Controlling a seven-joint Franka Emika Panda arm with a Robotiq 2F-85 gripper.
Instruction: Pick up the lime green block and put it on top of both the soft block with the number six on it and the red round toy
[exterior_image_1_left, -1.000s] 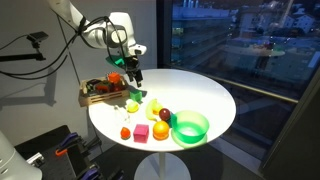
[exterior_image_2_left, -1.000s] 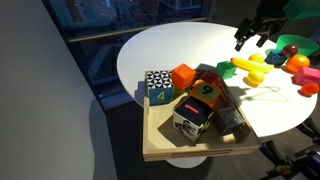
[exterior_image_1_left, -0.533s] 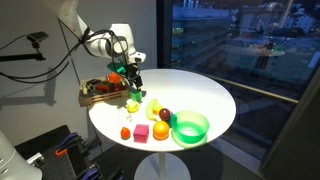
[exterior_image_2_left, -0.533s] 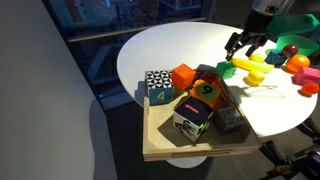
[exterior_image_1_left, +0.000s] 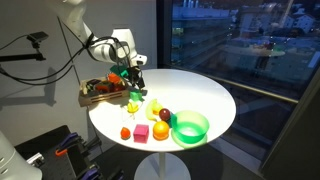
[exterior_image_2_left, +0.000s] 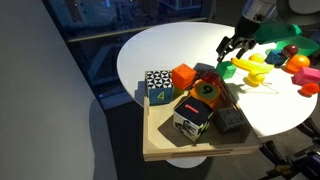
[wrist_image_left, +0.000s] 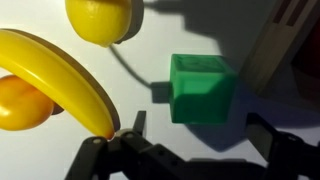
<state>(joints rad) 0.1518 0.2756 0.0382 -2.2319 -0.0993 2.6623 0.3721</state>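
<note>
Claw (wrist_image_left: 196, 138) spread over lime green block (wrist_image_left: 203, 88); I risk a finger clipping the banana toy (wrist_image_left: 60, 80) beside the block.

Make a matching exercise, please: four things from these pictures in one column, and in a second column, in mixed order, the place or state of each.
Things:
1. lime green block
2. pink cube
3. block numbered 4
4. green bowl

Places or states:
a. on the wooden tray
b. open side up on the table
c. beneath the open fingers
d. between the small red toy and the orange ball

Pairs: 1-c; 2-d; 3-a; 4-b.
</note>
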